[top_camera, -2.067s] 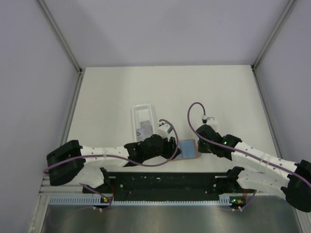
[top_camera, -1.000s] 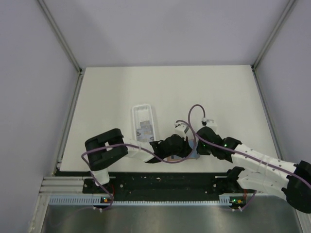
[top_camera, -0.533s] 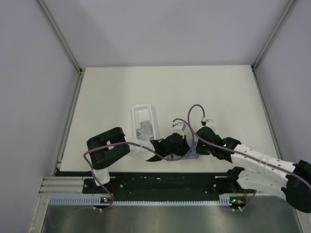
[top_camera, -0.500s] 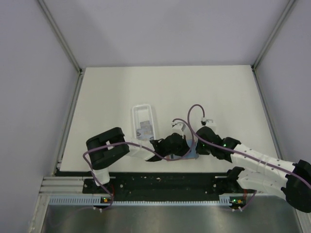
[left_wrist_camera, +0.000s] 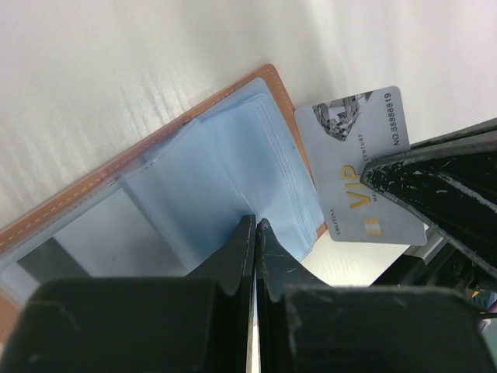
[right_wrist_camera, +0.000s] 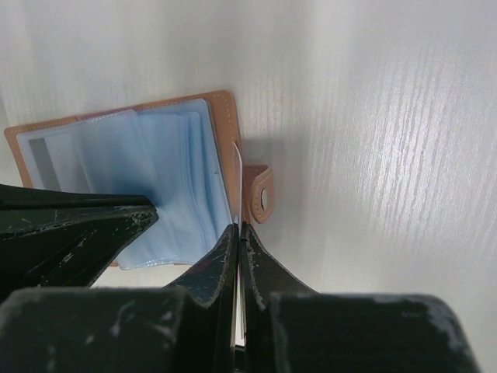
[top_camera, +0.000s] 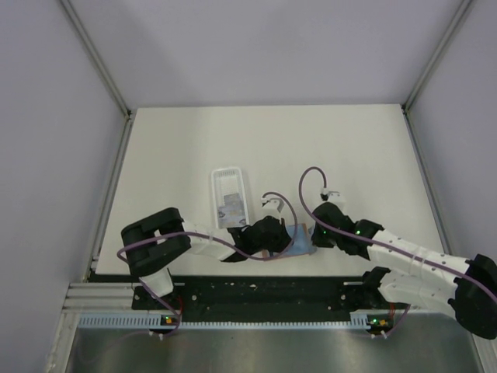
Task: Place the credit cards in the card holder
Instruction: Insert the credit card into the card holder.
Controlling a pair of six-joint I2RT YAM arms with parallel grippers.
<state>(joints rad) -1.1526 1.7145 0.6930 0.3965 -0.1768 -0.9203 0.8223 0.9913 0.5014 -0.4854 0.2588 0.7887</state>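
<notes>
Since half a second ago the left arm (top_camera: 198, 242) has pulled back toward 9 o'clock in the overhead view, with its elbow swung lower and further out. More of the pale blue inside of the card holder (top_camera: 301, 242) now shows between the two wrists. The right arm (top_camera: 404, 252) has hardly shifted.

The card holder lies open on the table (top_camera: 349, 148) close to the near edge, at about 6 o'clock from the table's middle. Its orange-brown cover faces down and its clear blue sleeves face up. A white tray (top_camera: 231, 194) lies at 10 o'clock from it, not touching it.

The left gripper (left_wrist_camera: 255, 233) reaches in from 9 o'clock. Its two fingers are pressed together with no gap, and their tips are over the fanned sleeves near the holder's middle. Whether a leaf is caught between them cannot be told.

The right gripper (right_wrist_camera: 237, 233) comes in from 3 o'clock and is clamped on a credit card (left_wrist_camera: 353, 167), silvery grey with "VIP" in gold and a printed number. In the left wrist view the card shows its face at 3 o'clock of the holder. One long edge is right against the holder's outer edge, and the far end is under the dark right finger. In the right wrist view the card is edge-on, a thin pale line running out from between the fingers toward the holder. It passes just beside the snap tab (right_wrist_camera: 262, 198) that sticks out from the cover. Whether its leading edge is inside a pocket cannot be told.
</notes>
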